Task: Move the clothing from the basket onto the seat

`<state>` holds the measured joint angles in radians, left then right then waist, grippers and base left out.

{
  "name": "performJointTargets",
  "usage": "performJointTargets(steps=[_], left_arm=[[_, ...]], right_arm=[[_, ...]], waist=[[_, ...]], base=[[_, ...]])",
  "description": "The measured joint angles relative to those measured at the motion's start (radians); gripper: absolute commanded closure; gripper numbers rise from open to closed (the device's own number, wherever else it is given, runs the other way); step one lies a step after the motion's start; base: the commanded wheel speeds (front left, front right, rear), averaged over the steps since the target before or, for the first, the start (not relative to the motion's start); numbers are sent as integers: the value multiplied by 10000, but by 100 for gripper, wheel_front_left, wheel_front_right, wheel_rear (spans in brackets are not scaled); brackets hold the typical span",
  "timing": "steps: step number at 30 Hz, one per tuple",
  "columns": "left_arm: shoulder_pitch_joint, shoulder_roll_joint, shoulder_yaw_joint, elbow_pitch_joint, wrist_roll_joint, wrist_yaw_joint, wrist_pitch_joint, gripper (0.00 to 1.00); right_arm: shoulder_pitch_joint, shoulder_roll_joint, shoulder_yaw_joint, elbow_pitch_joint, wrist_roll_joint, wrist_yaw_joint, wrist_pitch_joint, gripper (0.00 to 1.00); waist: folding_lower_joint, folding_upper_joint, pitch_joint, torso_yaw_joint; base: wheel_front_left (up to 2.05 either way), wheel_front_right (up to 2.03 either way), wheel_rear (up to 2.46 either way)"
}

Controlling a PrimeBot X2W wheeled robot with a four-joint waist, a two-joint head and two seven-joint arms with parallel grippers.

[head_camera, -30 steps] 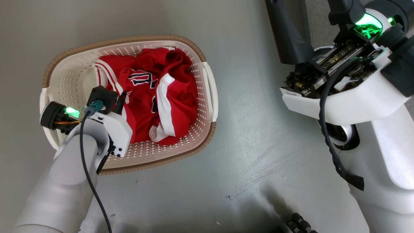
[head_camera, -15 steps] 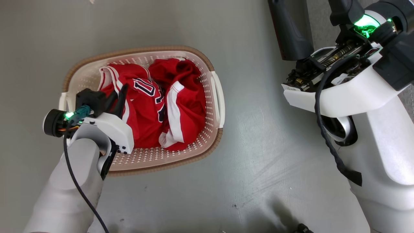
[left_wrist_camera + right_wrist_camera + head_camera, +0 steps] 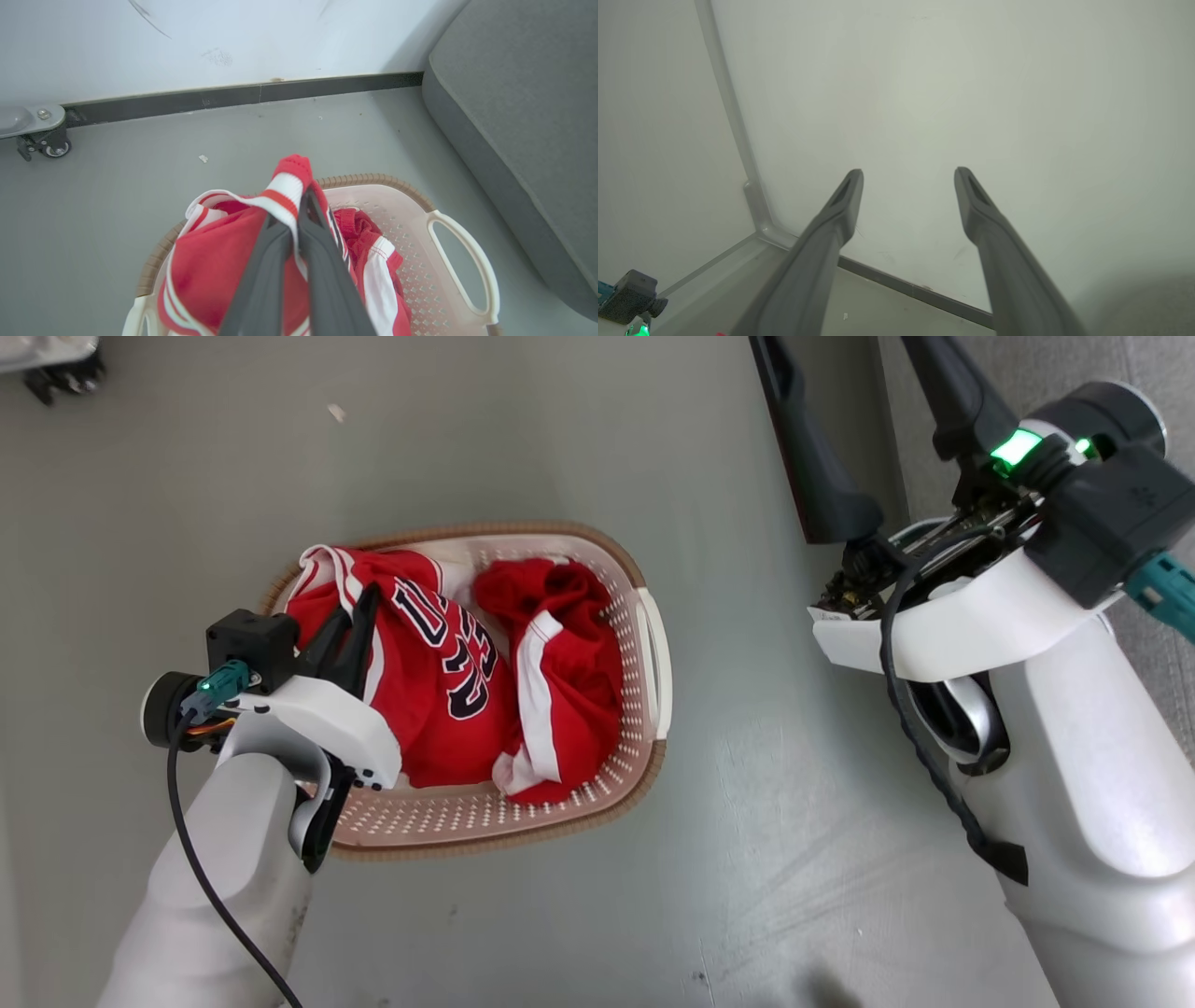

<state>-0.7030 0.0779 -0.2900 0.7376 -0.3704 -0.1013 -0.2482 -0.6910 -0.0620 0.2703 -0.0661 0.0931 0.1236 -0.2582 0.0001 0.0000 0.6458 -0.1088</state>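
We're clamping our left gripper (image 3: 302,198) hard on the striped red-and-white trim of the red sports jersey w/ black white-edged lettering (image 3: 439,681). Its two dark fingers are pressing together, w/ the trim bunching over their tips. That pinched edge is standing higher than the rest of the jersey, which is draping down into the cream perforated plastic laundry basket w/ a brown rim (image 3: 655,653).

The red shorts w/ a broad white stripe (image 3: 569,663) are lying crumpled inside the basket. In the head view they're touching the jersey on its right.

The basket is sitting on the grey floor (image 3: 747,821), near the big grey woven-fabric sofa (image 3: 523,116) but apart from it.

Our right gripper (image 3: 908,179) is hanging well away from the basket. Its fingers are spreading wide & pointing at a pale wall (image 3: 971,93), w/ that wall, its dark skirting strip & a bit of floor showing btwn them.

A small black caster wheel (image 3: 51,147) is sitting by the dark skirting strip (image 3: 233,95).
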Motion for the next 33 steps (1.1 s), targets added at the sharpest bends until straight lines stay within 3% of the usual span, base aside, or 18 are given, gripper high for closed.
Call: performJointTargets(steps=[33], left_arm=[[1779,-150,968,-3467,-357,-171,-13,100]], right_arm=[[2681,23,-550,1267,-144,-2,0,0]], waist=[[-1,0,-3331,654]], base=[[0,0,0]])
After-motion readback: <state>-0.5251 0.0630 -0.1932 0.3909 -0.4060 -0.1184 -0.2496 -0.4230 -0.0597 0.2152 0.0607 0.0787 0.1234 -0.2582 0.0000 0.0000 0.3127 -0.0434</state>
